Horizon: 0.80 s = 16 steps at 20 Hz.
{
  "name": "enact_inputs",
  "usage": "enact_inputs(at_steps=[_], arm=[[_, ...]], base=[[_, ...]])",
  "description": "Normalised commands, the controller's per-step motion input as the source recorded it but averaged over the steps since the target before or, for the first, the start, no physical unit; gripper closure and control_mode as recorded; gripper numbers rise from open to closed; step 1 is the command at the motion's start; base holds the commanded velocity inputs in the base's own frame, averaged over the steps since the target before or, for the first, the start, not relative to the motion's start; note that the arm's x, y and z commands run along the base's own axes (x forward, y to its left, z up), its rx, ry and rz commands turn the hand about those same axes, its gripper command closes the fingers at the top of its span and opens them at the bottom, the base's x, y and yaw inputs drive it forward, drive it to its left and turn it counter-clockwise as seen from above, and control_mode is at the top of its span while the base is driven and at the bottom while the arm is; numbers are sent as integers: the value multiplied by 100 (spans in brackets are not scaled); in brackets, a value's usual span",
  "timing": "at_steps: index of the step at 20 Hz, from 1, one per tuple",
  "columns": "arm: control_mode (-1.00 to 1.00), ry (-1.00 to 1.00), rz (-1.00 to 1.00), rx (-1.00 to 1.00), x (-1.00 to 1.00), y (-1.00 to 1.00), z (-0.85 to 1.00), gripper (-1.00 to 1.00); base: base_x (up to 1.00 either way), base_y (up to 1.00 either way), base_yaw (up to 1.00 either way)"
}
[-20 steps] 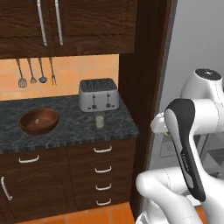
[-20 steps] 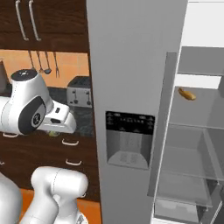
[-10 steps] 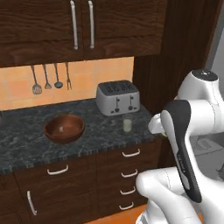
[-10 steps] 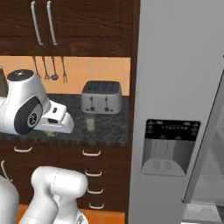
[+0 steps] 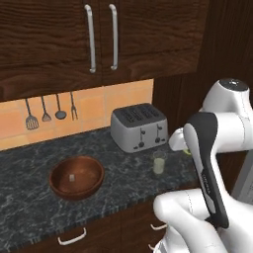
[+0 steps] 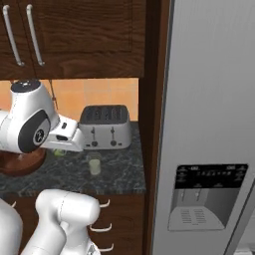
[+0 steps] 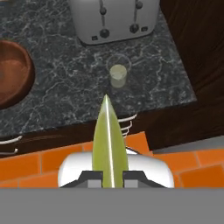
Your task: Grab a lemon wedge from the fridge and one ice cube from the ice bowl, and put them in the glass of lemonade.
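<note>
The gripper (image 7: 109, 177) was closed on the lemon wedge (image 7: 109, 140), a slim yellow-green sliver with a pale edge running down its middle, pointed at the far end and held out above the orange floor tiles (image 7: 192, 168) in front of the counter. Beyond its tip, one glass of lemonade (image 7: 118, 74) stood on the dark speckled counter (image 7: 65, 83), a small clear tumbler of pale yellowish drink, just in front of the single grey toaster (image 5: 138, 127). To the left sat one ice bowl (image 5: 76, 176), round and reddish-brown, with one tiny whitish ice cube (image 5: 72, 177) inside. Four utensils (image 5: 49, 111) hung on the orange wall. The grey fridge (image 6: 209, 124) stood to the right with its black dispenser panel (image 6: 209, 183).
</note>
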Motion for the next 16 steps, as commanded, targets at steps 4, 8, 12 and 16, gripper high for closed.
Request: enact_inputs(at_steps=[4, 8, 12, 16], arm=[[-100, 12, 0, 4, 17, -5, -32, 100], [-100, 22, 0, 10, 36, -4, -77, 100], [-100, -2, 0, -1, 31, -1, -57, 100], [-100, -8, -3, -10, 40, 0, -32, 100]], base=[[19, 0, 0], [0, 0, 0], [0, 0, 0], [0, 0, 0]])
